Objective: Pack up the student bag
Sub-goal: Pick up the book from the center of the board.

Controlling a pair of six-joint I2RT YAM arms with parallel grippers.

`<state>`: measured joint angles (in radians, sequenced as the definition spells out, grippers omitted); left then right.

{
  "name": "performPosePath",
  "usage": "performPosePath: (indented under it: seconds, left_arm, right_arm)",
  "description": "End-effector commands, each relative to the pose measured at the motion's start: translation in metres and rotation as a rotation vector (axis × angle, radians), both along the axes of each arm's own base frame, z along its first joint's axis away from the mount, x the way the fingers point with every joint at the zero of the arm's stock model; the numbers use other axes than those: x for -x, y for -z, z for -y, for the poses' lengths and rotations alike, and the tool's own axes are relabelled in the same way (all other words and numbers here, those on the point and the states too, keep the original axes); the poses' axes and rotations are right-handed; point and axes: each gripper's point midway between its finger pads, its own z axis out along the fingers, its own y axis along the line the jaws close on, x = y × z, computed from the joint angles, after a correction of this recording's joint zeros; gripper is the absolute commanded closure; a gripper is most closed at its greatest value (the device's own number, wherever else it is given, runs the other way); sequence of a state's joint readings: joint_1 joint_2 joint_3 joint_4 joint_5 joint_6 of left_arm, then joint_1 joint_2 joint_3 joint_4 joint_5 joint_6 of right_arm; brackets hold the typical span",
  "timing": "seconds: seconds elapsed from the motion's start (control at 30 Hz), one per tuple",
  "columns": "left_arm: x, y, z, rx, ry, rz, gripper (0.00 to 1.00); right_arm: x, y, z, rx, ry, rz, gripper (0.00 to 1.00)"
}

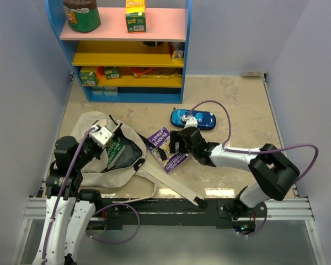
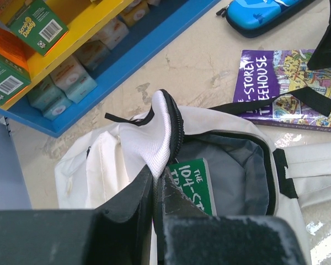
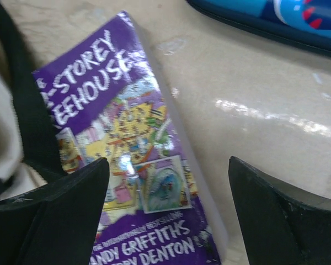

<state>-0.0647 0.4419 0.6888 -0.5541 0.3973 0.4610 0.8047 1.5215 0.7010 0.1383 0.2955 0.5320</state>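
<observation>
The cream student bag (image 1: 94, 160) lies at the left, its mouth open, with a green book (image 1: 115, 152) inside. My left gripper (image 1: 103, 134) is shut on the bag's upper flap; in the left wrist view the gripper (image 2: 156, 182) pinches the white mesh flap (image 2: 149, 141) above the green book (image 2: 196, 182) in the grey lining. A purple book (image 1: 166, 149) lies flat right of the bag, a black strap end across it. My right gripper (image 1: 177, 144) is open just above it; in the right wrist view the gripper (image 3: 168, 182) straddles the book's (image 3: 132, 143) right edge.
A blue pencil case (image 1: 193, 118) lies beyond the purple book and shows in the right wrist view (image 3: 276, 16). A blue and yellow shelf unit (image 1: 127, 49) with boxes stands at the back. A long beige strap (image 1: 174, 187) runs toward the table's near edge.
</observation>
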Motion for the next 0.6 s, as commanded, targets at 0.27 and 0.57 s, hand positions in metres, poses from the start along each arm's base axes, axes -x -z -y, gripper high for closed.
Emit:
performPosePath:
  seconds: [0.27,0.57]
  left_arm:
    - [0.016,-0.052,0.012,0.048,0.071,0.203,1.00]
    - [0.018,-0.058,0.012,0.042,0.070,0.222,1.00]
  right_arm:
    - [0.065,0.039,-0.039,-0.186,-0.024,-0.179,0.18]
    - [0.084,0.087,-0.034,0.015,0.026,-0.236,0.54]
